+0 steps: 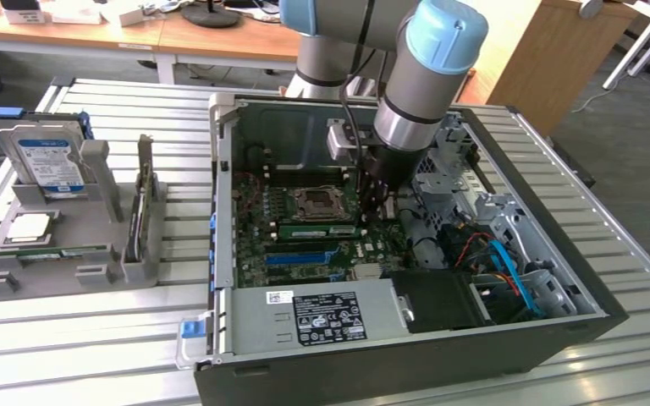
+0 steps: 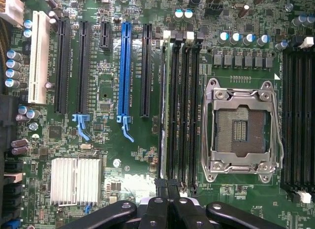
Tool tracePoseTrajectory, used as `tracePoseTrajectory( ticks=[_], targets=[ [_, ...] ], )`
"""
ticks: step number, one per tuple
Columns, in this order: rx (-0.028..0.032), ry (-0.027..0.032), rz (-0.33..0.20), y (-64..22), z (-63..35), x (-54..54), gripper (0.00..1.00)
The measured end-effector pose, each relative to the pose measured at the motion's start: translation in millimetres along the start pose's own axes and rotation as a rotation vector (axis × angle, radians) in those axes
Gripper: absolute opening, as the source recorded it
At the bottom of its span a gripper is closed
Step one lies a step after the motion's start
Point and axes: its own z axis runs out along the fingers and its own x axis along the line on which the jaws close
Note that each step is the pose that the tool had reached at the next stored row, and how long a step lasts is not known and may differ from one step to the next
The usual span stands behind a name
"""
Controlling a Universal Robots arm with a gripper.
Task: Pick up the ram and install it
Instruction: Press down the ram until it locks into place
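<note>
Slatted metal tabletop [image 1: 65, 338] carries an open computer case [image 1: 415, 355] lying on its side, with wooden desks behind it. On the exterior view's left, a grey holder [image 1: 133, 266] stands beside the case. It holds an upright hard drive [image 1: 43, 156], a square silver processor [image 1: 30, 226], a dark card [image 1: 141, 203] standing on edge and a thin green strip [image 1: 48, 251] lying along its front. The arm [image 1: 421, 85] reaches down into the case, and the gripper [image 1: 378, 211] hangs low over the motherboard [image 1: 263, 216], just next to the empty processor socket [image 1: 316, 203]. The ram [image 1: 316, 230] stands on edge in a memory slot beside that socket. In the wrist view it shows as a thin green edge [image 2: 163, 111] in the outermost of the four black slots, on the side towards the blue card slot [image 2: 125, 66] and away from the socket [image 2: 242, 130]. The gripper [image 2: 167, 185] sits at one end of that bank of slots, and its two black fingers [image 2: 158, 204] are pressed together with no gap between the tips. Whether the tips touch the ram's end cannot be told. A finned silver heatsink [image 2: 75, 180] sits near the fingers, and a white card slot [image 2: 38, 56] lies at the far side of the board.
</note>
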Motion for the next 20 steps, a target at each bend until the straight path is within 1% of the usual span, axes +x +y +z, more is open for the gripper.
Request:
tracePoseTrajectory(
  ticks=[11,12,14,18,20],
  targets=[
    [0.0005,-0.0006,0.000,0.0,0.3,-0.1,0.11],
    [0.0008,-0.0013,0.000,0.0,-0.7,-0.2,0.11],
    [0.0004,0.0000,0.000,0.2,-4.2,-0.1,0.11],
    [0.0004,0.0000,0.000,0.5,-10.3,-0.3,0.11],
    [0.0005,-0.0004,0.000,0.5,-11.1,-0.3,0.11]
  ],
)
